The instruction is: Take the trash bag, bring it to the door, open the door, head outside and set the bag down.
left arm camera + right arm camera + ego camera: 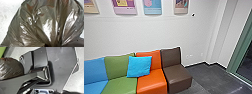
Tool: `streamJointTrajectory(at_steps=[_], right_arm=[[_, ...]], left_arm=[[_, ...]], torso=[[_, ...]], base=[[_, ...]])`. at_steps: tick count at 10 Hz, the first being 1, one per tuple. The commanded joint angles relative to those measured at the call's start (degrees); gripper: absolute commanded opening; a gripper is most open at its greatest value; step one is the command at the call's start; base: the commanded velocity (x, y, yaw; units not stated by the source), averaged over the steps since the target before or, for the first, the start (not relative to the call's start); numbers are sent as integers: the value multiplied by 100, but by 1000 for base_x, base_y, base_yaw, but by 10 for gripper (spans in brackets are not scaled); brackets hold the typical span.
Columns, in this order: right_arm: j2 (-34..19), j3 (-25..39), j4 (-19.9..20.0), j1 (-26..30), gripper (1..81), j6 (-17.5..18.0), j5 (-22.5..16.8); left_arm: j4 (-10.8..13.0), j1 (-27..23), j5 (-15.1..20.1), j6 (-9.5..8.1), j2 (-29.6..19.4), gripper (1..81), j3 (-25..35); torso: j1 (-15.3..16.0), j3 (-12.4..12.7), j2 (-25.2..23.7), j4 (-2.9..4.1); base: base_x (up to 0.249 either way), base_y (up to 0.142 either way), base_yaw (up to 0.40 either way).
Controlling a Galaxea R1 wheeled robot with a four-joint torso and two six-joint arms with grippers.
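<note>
1. I see the trash bag (37, 25) very close before the camera of the left wrist; it is brown, thin and shiny, with many folds.
2. Its folds run together to one narrow place, and from there the plastic widens out.
3. The left gripper is at this same side of the robot as the bag, but I cannot tell if it is spread, pressed together or pinching the plastic.
4. In the right wrist view the same bag appears as a round, wrinkled form, partly covered by the robot's jointed bar (30, 76). It is near the robot's dark plate (62, 68); whether they touch, I cannot tell.
5. For the right gripper I also cannot tell its state.
6. In the head view I have a row of seats before a white wall (151, 32): blue seat (94, 71), green seat (119, 67), orange seat (152, 80) and brown seat (177, 76).
7. A bright blue cushion (139, 66) leans on the backrests where the green and the orange meet.
8. Above them hang colourful posters (152, 7).
9. At the robot's right, a green frame (240, 47) stands beside dark glass (247, 65), and the floor (209, 77) is dark grey.
</note>
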Motion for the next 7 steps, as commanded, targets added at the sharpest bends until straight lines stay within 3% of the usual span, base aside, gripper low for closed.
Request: streamJointTrajectory(at_steps=[1,4,5,7], right_arm=[[32,-66,-83,273,811,-31,-378],[330,-451,-101,263,811,-66,-378],[383,-522,-109,263,811,-110,-378],[427,-549,-110,255,811,-127,-378]], left_arm=[[-24,-324,461,69,-21,10,6],[-24,-324,461,69,31,10,-30],[-24,-324,452,69,49,10,-30],[-33,-324,452,68,215,10,-352]], torso=[[6,0,-35,0],[-33,-7,394,0],[-42,415,424,0],[-46,598,400,0]], base=[[0,0,0],[0,0,0],[0,0,0],[0,0,0]])
